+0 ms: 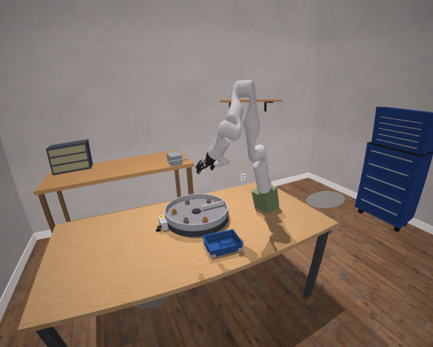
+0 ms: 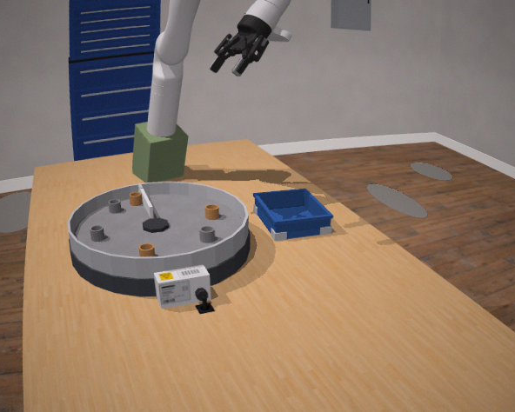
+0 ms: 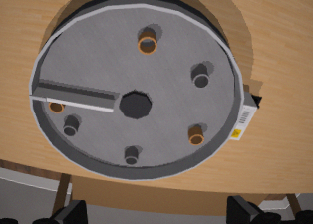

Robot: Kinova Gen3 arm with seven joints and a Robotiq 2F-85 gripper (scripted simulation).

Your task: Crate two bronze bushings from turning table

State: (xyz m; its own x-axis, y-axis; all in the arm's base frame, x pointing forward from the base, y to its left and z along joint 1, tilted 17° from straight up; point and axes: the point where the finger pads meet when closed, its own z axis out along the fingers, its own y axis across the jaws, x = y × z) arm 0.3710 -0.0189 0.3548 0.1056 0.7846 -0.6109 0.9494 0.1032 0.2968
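Claw (image 2: 233,56): fully spread, carrying nothing, hovering high above turning table (image 2: 230,248), where bronze bushings (image 2: 211,211) are sitting at 2, 6 and 11 o'clock; crate (image 2: 293,222) awaiting; descent onto one seemingly pending.

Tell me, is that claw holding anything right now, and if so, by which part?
Nothing is held. The claw hangs open, high above the round table, and all six little rings, like this bronze one, sit on it.
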